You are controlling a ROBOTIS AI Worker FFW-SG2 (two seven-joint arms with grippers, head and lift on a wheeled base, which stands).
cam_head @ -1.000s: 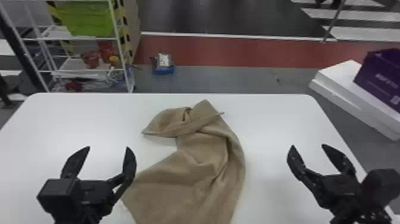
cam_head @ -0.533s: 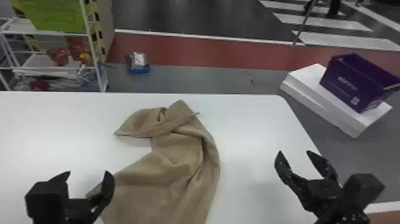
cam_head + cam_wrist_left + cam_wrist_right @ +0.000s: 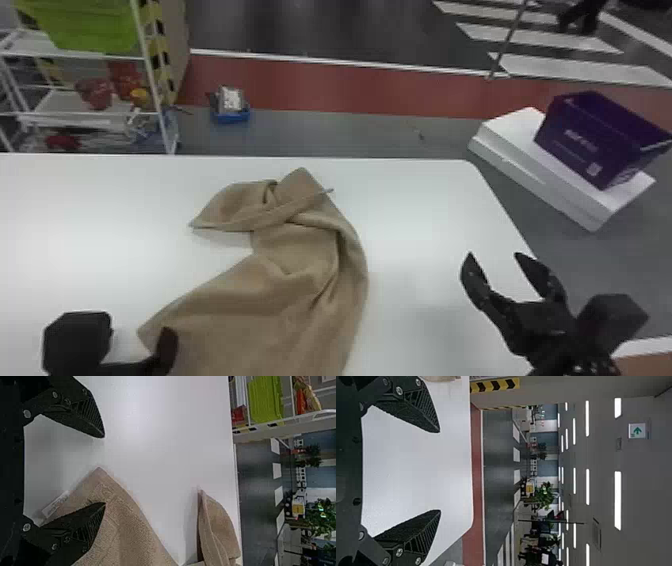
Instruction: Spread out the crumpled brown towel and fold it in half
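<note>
Brown towel lay crumpled on bench. Left gripper was at towel's left corner, fingers apart, gripping nothing. Right gripper was right of towel, fingers apart, empty.

I count one left gripper and one right gripper. I see one towel, one table and one purple basket.

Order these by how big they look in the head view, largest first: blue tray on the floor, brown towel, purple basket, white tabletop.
1. White tabletop, cut off by the view's edge
2. Brown towel
3. Purple basket
4. Blue tray
</note>
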